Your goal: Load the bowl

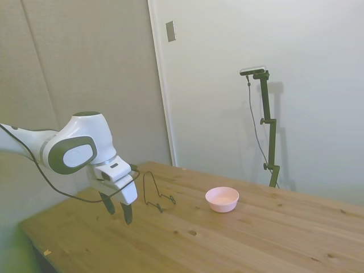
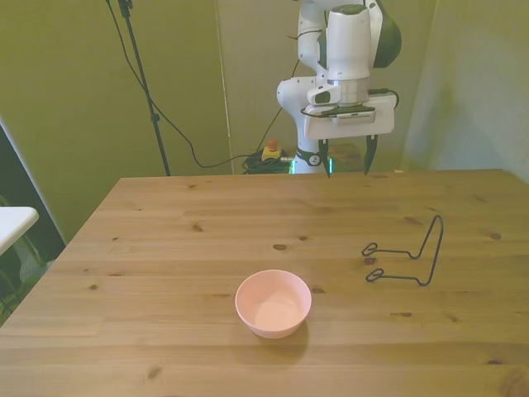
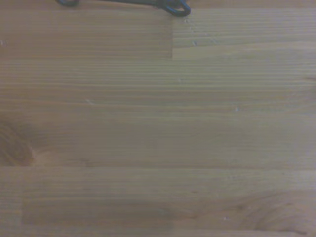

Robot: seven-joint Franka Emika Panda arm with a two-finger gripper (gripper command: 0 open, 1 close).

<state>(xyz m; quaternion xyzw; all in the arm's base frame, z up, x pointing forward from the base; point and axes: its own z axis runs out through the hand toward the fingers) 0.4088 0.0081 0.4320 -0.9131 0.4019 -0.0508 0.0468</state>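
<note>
since the bowl (image 2: 274, 303) looks like thin, smooth plastic, you should expect it to be light, stiff and slippery; pinch its rim, one finger inside. it sits upright and empty near the table's (image 2: 165, 248) middle, well apart from the wire rack (image 2: 409, 255). your gripper (image 2: 347, 162) hangs away from it, jaws spread, holding nothing.

A thin black wire rack (image 2: 409, 258) stands on the wooden desk (image 2: 165, 240), toward the front view's right, its tall loop upright and its two looped feet flat on the boards. The side view shows the rack (image 1: 154, 192) the same way. The wrist view shows mostly bare wood grain (image 3: 158, 128), with a dark bit of wire (image 3: 173, 7) at the frame's edge. A grey plate (image 1: 170, 31) is fixed on the wall beside a white door frame (image 1: 161, 79).
</note>
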